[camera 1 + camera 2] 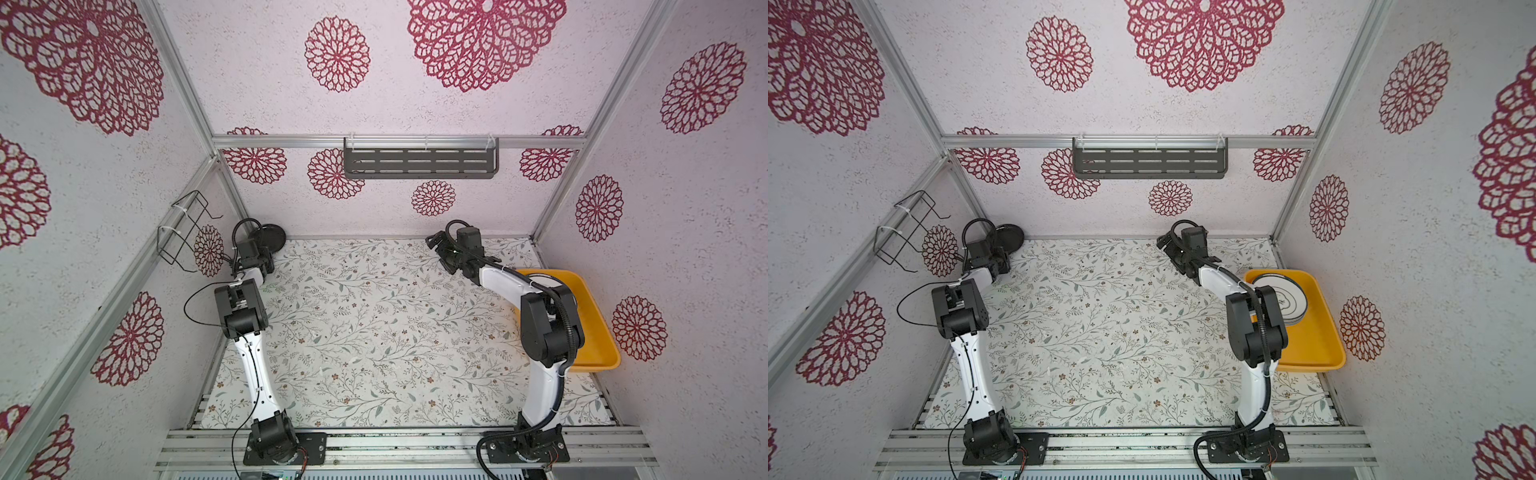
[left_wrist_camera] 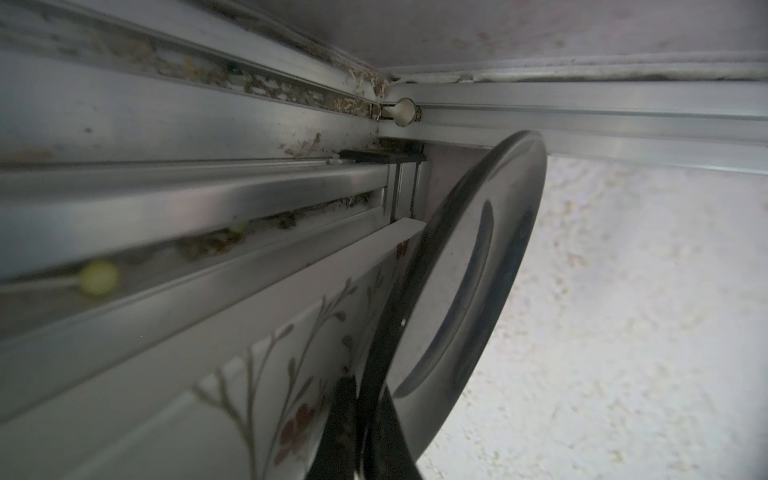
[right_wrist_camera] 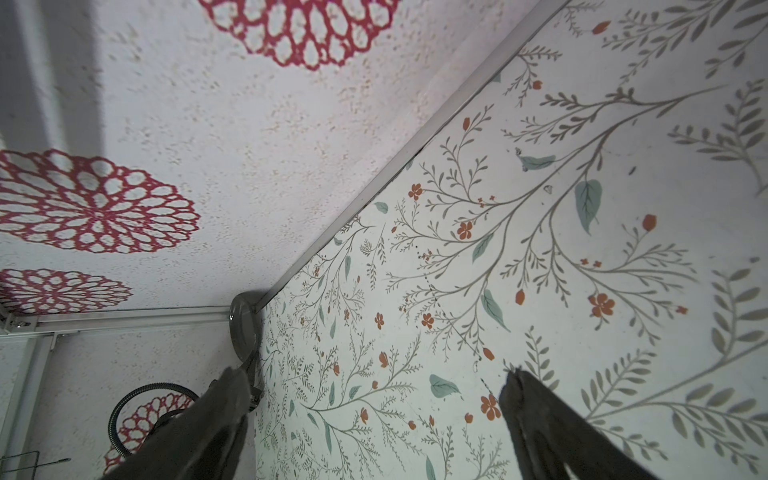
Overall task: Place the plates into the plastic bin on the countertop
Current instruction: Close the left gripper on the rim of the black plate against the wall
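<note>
One black plate (image 1: 273, 236), upper left in both top views, sits clamped in the left gripper (image 2: 365, 424); the right gripper (image 3: 374, 374) gapes wide.

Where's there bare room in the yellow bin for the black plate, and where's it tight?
In the bin, the near half is bare, between its front wall and the plate stack filling the far half. The right arm overhangs its inner edge, so that side is crowded. The countertop between the arms is bare too.
</note>
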You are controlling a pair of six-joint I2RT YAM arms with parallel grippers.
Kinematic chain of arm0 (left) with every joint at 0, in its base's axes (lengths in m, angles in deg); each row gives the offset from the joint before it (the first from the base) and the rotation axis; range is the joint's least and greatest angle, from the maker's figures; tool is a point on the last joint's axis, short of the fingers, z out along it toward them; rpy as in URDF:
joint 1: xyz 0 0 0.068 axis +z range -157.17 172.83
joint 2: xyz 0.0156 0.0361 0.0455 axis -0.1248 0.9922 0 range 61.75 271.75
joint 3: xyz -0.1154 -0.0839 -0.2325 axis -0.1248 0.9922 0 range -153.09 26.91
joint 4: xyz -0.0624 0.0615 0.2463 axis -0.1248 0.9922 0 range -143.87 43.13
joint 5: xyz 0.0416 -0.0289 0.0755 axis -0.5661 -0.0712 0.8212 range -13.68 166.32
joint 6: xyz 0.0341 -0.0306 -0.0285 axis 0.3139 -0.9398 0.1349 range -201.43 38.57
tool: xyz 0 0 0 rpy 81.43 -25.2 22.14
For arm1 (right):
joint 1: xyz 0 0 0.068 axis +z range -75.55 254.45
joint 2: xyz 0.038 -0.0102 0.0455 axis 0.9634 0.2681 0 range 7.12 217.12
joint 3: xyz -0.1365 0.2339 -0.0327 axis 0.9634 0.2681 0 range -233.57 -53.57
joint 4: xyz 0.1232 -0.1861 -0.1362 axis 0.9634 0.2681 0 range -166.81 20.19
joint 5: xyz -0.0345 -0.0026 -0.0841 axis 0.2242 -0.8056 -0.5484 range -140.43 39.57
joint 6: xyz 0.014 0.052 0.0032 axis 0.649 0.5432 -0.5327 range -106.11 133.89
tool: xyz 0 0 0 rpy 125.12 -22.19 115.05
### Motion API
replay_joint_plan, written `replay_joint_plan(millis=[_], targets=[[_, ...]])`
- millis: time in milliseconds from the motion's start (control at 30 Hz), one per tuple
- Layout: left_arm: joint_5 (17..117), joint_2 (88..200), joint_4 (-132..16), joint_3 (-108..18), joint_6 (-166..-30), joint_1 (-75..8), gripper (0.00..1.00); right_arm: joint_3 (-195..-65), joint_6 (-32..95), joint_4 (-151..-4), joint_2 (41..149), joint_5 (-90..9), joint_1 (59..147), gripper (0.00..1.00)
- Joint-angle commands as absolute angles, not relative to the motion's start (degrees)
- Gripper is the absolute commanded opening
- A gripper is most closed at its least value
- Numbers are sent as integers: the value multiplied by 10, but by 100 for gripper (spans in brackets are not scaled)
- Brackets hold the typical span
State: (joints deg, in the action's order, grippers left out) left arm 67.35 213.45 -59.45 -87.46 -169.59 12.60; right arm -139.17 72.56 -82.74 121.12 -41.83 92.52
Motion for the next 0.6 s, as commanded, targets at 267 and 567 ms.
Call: replay_joint_plan(millis=[267, 567], targets=[[602, 2100, -489, -805, -1626, 100, 0, -1339, 714, -837, 1153, -459, 927, 99], [557, 2017, -491, -716, -1561, 42, 0, -1276, 702, -824, 1105, -472, 914, 99]])
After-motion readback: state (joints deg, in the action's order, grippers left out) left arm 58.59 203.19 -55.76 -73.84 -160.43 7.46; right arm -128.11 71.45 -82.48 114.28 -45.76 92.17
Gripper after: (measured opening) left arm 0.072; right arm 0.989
